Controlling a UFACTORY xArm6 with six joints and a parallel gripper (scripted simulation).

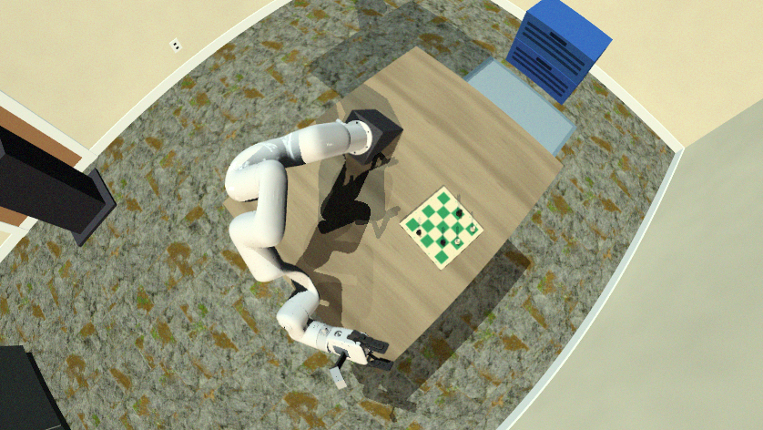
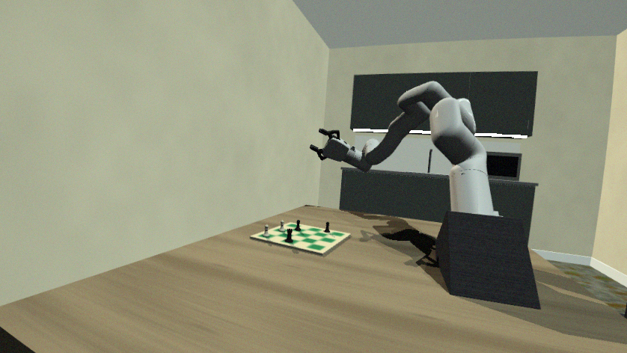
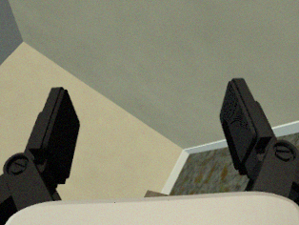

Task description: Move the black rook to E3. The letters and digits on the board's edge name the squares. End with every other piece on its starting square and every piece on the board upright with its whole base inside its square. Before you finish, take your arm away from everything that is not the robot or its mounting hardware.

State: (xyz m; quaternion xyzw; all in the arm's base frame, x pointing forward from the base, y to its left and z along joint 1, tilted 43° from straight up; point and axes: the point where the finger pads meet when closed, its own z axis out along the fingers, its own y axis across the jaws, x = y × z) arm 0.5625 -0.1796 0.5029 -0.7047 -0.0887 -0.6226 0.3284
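One gripper (image 1: 380,354) wide open, empty, above table (image 1: 480,138) corner, far from chessboard (image 1: 465,243).

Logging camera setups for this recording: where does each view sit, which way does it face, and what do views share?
Top: overhead, looking down on the wooden table; whole white arm and open gripper show.
Exterior: low at the table's end, facing the dark kitchen counter; arm and gripper raised.
Wrist: behind the black fingers, facing walls and floor.
Top and exterior share the green-and-cream chessboard.
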